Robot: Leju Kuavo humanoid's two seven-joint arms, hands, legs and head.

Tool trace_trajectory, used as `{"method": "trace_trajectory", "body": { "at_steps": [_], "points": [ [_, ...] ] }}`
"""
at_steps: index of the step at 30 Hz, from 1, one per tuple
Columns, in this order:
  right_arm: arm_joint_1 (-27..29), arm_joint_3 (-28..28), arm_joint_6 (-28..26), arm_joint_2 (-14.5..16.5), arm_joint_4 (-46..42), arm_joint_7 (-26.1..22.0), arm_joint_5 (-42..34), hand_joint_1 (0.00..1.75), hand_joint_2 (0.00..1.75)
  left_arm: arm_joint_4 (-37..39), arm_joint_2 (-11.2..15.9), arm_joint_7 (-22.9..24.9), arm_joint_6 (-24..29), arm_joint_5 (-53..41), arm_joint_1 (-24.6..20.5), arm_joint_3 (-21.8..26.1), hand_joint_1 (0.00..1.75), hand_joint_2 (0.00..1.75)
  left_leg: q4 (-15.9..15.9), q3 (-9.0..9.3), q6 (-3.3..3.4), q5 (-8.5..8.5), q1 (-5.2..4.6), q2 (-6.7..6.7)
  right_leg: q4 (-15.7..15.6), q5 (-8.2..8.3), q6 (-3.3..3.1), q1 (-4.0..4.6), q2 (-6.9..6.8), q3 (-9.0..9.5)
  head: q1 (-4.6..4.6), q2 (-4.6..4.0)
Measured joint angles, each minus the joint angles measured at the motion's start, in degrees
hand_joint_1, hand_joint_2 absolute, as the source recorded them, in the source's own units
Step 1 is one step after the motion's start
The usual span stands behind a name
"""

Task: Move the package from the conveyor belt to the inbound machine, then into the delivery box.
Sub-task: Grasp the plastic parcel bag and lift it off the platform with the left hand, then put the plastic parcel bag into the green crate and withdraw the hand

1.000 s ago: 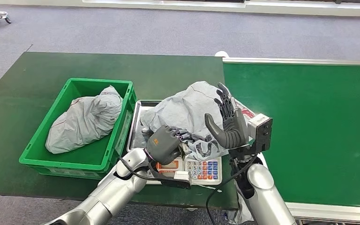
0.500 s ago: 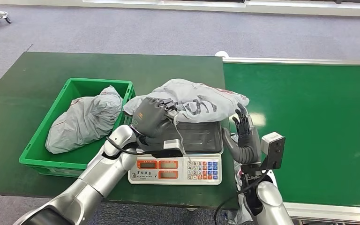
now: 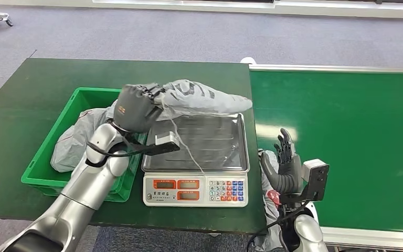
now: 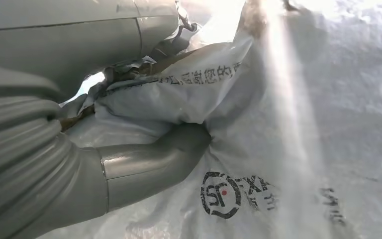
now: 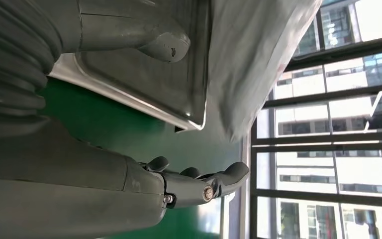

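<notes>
One hand alone, the left hand (image 3: pixel 134 108), clenched the grey package (image 3: pixel 204 100) by its near-left end, so the limp far-right end risked snagging the green box (image 3: pixel 78 181) rim, while the right hand (image 3: pixel 285 165) hung released

The left hand (image 3: pixel 135 108), gripping the grey package (image 3: pixel 204 98), has lifted it off the scale tray (image 3: pixel 210 144) and carried it left and farther away, so it now hangs along the tray's far edge, reaching past its far right corner. The tray, covered a second ago, lies bare. The right hand (image 3: pixel 286 168) has dropped back nearer, to the right of the scale, its fingers (image 3: pixel 285 146) apart.
</notes>
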Motion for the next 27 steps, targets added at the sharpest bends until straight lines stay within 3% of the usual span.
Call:
{"method": "trace_trajectory", "body": {
  "at_steps": [4,7,12,15,17,21,27],
  "points": [
    [0.74,-2.09,0.21,1.21,-0.03,0.11,0.89,0.0,1.75,-4.42,2.07,1.27,1.7,-4.31,1.74,4.78,1.75,1.75,-0.03,0.01,-0.03,0.01,0.0,0.02,0.01,-0.01,-0.01,0.0,0.04,0.01,0.0,0.0],
    [1.81,-3.6,0.36,1.93,-0.63,0.19,1.39,0.0,1.75,-9.06,4.18,2.7,4.13,-8.08,6.07,8.45,1.75,1.75,-0.05,0.01,-0.05,-0.03,0.0,0.1,0.01,-0.05,-0.07,-0.01,0.09,0.01,0.0,0.0],
    [5.48,-6.58,0.78,2.48,-3.78,-0.21,1.66,0.0,1.75,-20.94,7.91,1.67,12.03,-10.2,20.66,17.94,1.75,1.75,-0.13,0.16,-0.2,-0.27,0.0,0.34,0.01,-0.24,-0.24,-0.01,0.34,0.0,-0.01,0.0],
    [8.06,-8.23,1.05,2.76,-6.04,-0.9,1.65,0.0,1.75,-29.39,8.04,-1.08,15.1,-10.78,30.88,25.62,1.75,1.75,-0.14,0.19,-0.22,-0.4,0.0,0.36,0.01,-0.43,-0.26,0.0,0.37,-0.02,-0.02,0.0],
    [9.09,-8.9,1.13,2.99,-7.09,-1.06,1.65,0.0,1.75,-33.22,7.87,-2.25,15.52,-10.84,35.22,29.3,1.75,1.75,-0.14,0.17,-0.17,-0.45,0.0,0.28,0.0,-0.52,-0.25,0.01,0.26,0.01,-0.01,0.0],
    [9.79,-9.54,1.25,3.44,-8.16,-1.14,1.73,0.0,1.75,-37.21,7.48,-2.93,15.61,-11.33,39.16,33.21,1.75,1.75,-0.14,0.18,-0.14,-0.48,0.0,0.21,0.01,-0.56,-0.28,0.01,0.12,0.09,0.0,0.0],
    [10.24,-9.68,1.34,3.74,-8.97,-1.17,1.78,0.0,1.75,-39.65,7.04,-2.87,15.61,-11.43,41.16,35.55,1.75,1.75,-0.14,0.23,-0.17,-0.43,0.0,0.21,0.01,-0.51,-0.29,0.01,0.08,0.15,0.0,0.0]
  ]
}}
